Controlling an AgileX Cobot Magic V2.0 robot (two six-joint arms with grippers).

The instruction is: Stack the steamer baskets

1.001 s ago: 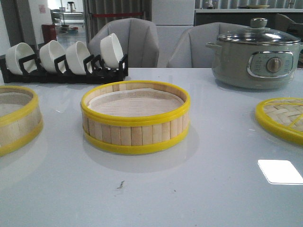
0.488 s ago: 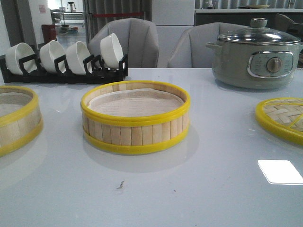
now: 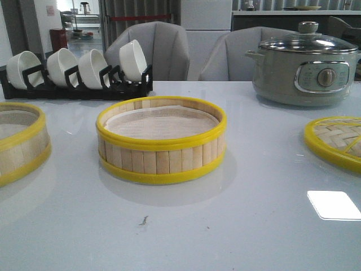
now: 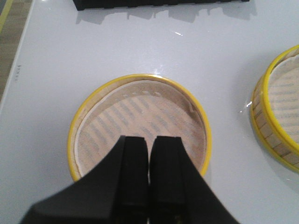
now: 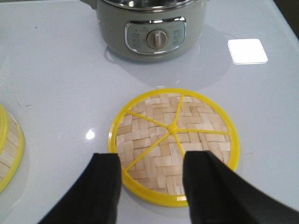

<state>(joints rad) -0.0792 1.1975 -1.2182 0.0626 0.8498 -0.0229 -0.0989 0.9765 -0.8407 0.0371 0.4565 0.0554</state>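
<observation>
One steamer basket [image 3: 161,141] stands in the middle of the table, bamboo-slat wall, yellow rims, whitish liner inside. A second steamer basket [image 3: 20,141] sits at the left edge, cut off by the frame; the left wrist view shows it whole [image 4: 139,125] from above, with the middle basket [image 4: 279,107] beside it. My left gripper [image 4: 150,140] hangs over the left basket, shut, nothing between its fingers. My right gripper [image 5: 150,158] is open above the flat woven lid [image 5: 174,140]. Neither gripper appears in the front view.
A grey electric pot [image 3: 305,63] with a glass lid stands at the back right. A black rack with several white bowls [image 3: 76,73] is at the back left. The woven lid [image 3: 337,141] lies at the right edge. Grey chairs stand behind the table.
</observation>
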